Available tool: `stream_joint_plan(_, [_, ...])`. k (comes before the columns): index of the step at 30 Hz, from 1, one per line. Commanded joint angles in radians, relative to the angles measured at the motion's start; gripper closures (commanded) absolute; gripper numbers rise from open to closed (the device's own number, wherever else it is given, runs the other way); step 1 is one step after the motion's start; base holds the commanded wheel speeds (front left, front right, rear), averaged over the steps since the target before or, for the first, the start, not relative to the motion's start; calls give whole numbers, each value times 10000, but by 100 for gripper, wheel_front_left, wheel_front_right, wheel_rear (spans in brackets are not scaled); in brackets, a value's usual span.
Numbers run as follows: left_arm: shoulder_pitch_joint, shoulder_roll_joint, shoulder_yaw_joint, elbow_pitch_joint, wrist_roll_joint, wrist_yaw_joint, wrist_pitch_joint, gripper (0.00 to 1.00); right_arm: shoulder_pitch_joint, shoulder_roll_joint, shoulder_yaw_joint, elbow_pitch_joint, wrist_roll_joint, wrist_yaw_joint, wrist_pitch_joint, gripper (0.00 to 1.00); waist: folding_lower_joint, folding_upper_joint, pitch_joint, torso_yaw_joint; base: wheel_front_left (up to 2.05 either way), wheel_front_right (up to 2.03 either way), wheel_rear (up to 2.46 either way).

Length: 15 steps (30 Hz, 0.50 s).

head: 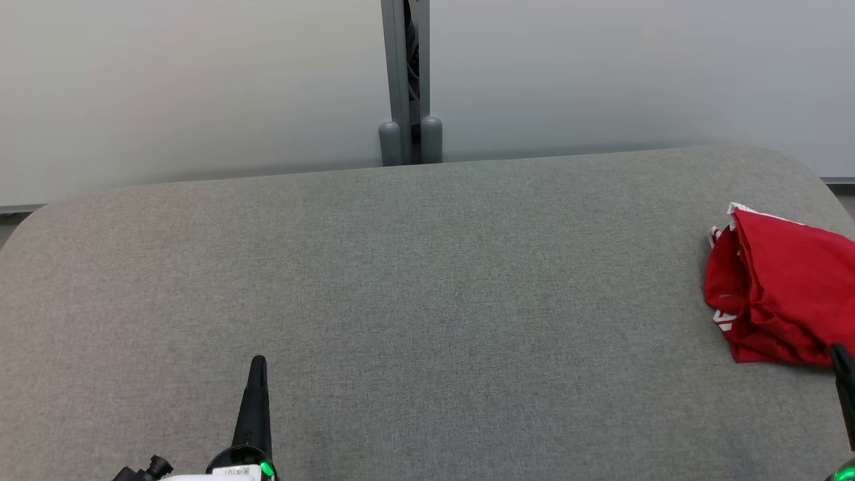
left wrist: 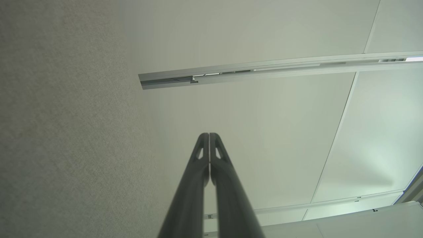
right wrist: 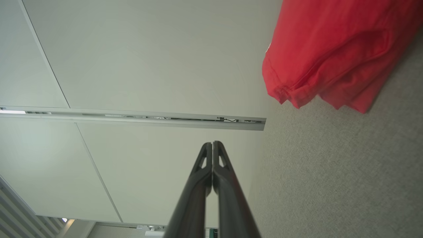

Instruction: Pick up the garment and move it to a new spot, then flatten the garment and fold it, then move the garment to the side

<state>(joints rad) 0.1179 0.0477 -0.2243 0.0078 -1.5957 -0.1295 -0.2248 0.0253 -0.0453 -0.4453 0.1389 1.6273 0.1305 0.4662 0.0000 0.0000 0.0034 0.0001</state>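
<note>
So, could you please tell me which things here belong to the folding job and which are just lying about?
Job: red garment; left tool, shut; right tool, shut.
Just there: grey table beneath; white wall panels; grey post between them.

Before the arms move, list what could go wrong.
1. The garment lies bunched near the right end of the table; a push could slide it off.
2. The right gripper is shut near it; unopened, it would only shove the cloth.
3. The left gripper sits far off, so a one-handed lift may leave the garment twisted.
</note>
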Motion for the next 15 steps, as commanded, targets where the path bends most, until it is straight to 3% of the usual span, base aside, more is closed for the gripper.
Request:
stream_joint_plan(1, [61,14,10,-36,-13,-52,-7,100,-95,-94,-26,-9,38,4,32,100,0,0,0,0,0,0,0])
stream_joint_plan(15, [61,14,9,-37,-14,-52,-9,100,-91,-94,-18,-10,45,4,24,100,0,0,0,0,0,0,0])
